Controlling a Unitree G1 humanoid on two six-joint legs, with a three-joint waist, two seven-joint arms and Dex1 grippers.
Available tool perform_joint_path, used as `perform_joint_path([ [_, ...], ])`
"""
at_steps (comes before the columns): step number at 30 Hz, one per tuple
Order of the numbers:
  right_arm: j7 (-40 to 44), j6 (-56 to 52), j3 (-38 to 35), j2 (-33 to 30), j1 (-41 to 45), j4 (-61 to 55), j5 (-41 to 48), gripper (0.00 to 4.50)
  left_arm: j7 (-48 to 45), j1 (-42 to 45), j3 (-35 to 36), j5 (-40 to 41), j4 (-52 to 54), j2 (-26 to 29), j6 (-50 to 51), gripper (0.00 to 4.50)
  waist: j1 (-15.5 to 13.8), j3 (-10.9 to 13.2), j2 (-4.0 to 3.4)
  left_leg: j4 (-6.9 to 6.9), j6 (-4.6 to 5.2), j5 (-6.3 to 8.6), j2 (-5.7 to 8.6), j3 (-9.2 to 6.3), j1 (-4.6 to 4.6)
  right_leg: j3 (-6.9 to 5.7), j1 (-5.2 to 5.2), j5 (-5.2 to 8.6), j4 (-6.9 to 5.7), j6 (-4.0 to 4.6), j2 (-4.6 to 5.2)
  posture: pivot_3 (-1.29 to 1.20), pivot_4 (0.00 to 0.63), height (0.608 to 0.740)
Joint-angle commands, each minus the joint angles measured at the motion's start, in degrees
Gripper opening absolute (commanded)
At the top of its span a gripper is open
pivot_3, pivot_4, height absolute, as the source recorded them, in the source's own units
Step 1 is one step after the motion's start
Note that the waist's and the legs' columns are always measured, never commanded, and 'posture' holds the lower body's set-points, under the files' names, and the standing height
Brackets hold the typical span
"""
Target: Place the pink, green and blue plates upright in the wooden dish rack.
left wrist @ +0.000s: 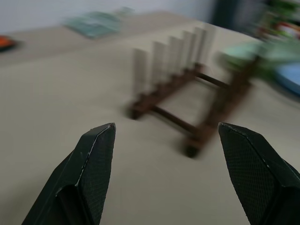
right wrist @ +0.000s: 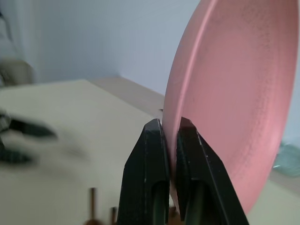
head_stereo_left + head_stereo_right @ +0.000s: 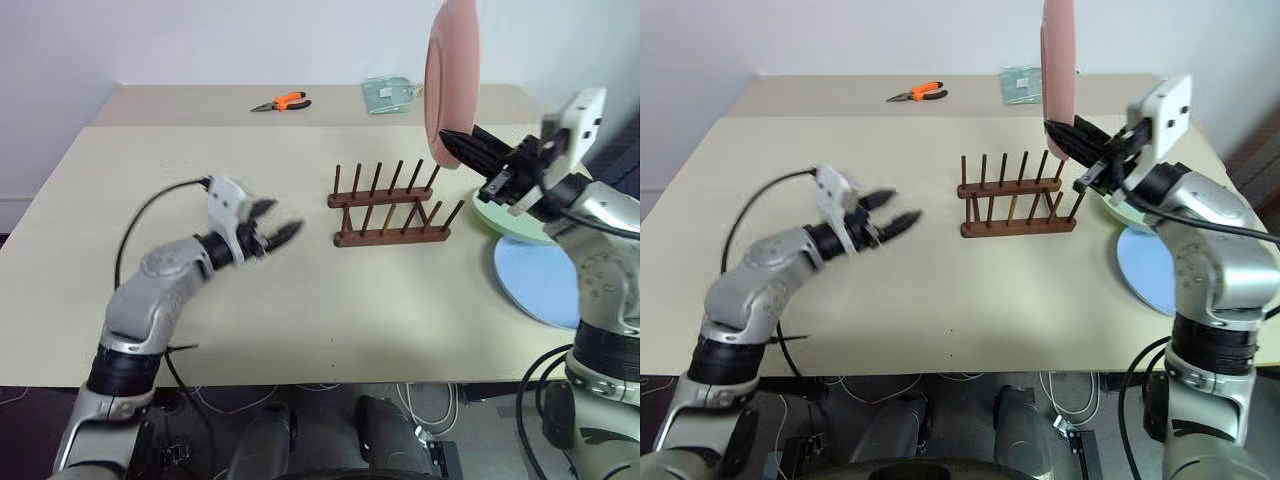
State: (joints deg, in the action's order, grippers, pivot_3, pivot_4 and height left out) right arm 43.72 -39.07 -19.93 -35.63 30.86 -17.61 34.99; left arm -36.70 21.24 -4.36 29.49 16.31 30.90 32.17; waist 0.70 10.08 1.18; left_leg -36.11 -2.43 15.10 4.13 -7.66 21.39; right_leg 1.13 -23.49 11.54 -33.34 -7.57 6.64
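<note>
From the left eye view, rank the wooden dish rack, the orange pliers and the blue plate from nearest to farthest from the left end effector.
1. wooden dish rack, just to the right of the left end effector.
2. orange pliers, at the table's far edge.
3. blue plate, at the table's right edge.

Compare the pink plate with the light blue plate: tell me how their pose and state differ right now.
The round pink plate stands on edge in the air above the dark brown wooden dish rack, pinched at its lower rim by the right end effector; the round light blue plate lies flat on the beige table, ungripped. The pink plate hangs free of other dishes; the blue one lies beside the pale green plate. Neither is racked.
</note>
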Motion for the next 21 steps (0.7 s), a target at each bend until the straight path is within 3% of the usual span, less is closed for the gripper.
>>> perform_joint_path([
  [1,3.42,-1.67,-2.05,-3.81,-0.41,4.23,3.26,0.00,-6.63,-2.60,-3.34,0.65,5.13,1.69,-0.78,3.56,0.06,-0.03,-0.09,0.03,0.00,0.00,-0.02,0.07,-0.03,0.01,0.01,0.00,0.00,0.00,0.01,0.00,0.150,0.740],
  [17,10.14,-4.45,-1.65,-6.07,6.53,26.92,6.90,0.00,-7.25,-4.06,-5.58,-3.28,5.09,-0.96,-1.42,3.56,0.04,0.01,-0.13,-0.03,0.02,0.00,0.00,0.10,-0.02,0.01,0.01,-0.07,-0.02,-0.14,0.02,0.00,0.150,0.740],
  [21,8.22,-2.03,-1.21,-5.95,7.09,27.51,4.88,1.58,-7.09,-3.31,-5.60,-3.77,5.04,-1.47,-0.71,3.62,-0.03,0.02,-0.13,-0.03,0.02,0.00,0.00,0.10,-0.01,0.01,0.01,-0.08,-0.01,-0.16,0.02,0.00,0.150,0.740],
])
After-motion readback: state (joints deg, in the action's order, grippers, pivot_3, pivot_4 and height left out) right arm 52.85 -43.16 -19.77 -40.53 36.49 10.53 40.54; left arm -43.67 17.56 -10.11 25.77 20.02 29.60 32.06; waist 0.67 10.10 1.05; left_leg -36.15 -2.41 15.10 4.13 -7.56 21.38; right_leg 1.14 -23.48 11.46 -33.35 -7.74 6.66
